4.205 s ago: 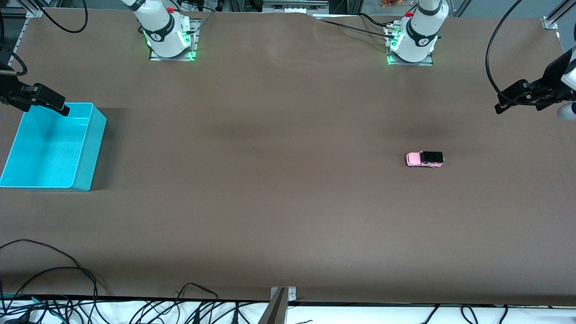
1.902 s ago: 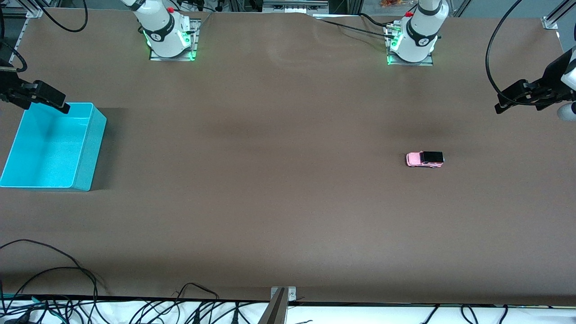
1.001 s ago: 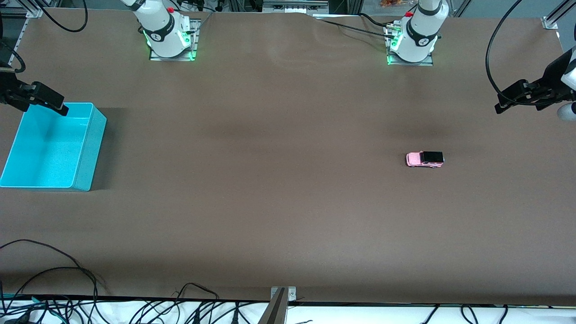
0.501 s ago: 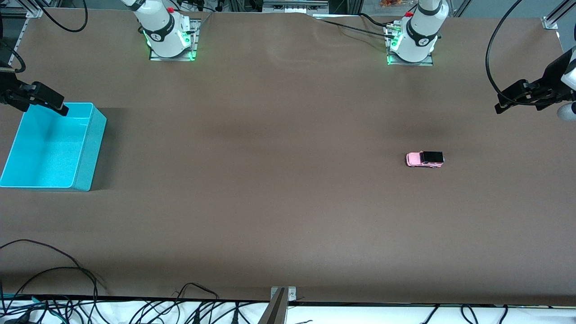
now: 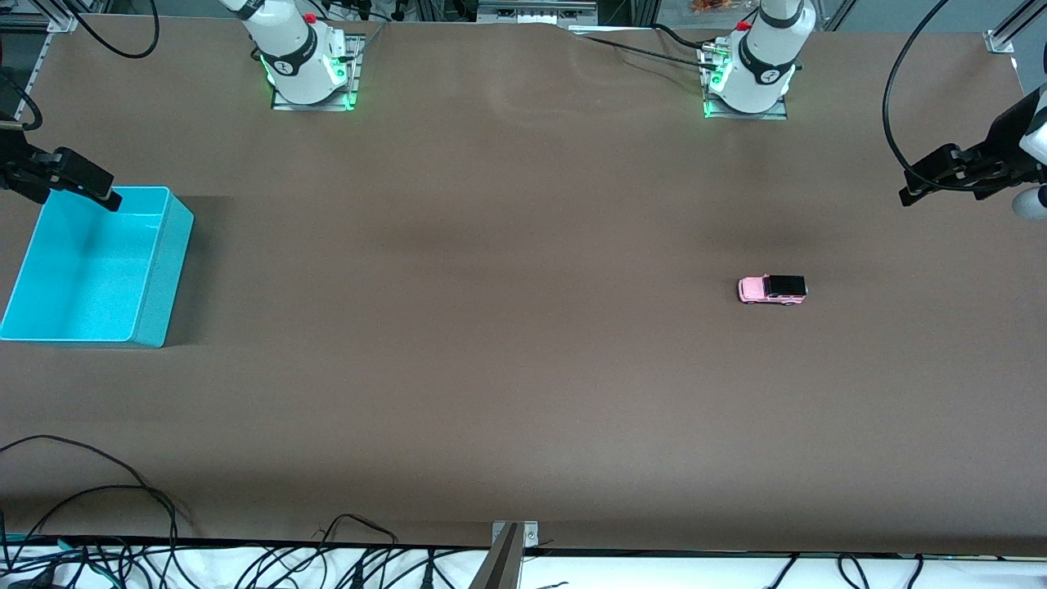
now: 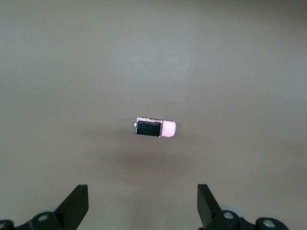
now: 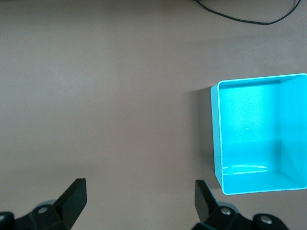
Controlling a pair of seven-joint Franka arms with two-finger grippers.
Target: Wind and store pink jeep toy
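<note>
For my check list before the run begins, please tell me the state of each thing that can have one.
pink jeep toy: on its wheels on the table, nothing touching it.
turquoise bin: upright, empty, at the right arm's end of the table.
left gripper: open, empty, high over the table, the jeep in its wrist view.
right gripper: open, empty, in the air beside the bin's edge.

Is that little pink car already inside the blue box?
No, the pink jeep toy sits on the bare table toward the left arm's end, while the turquoise bin at the right arm's end holds nothing.
</note>
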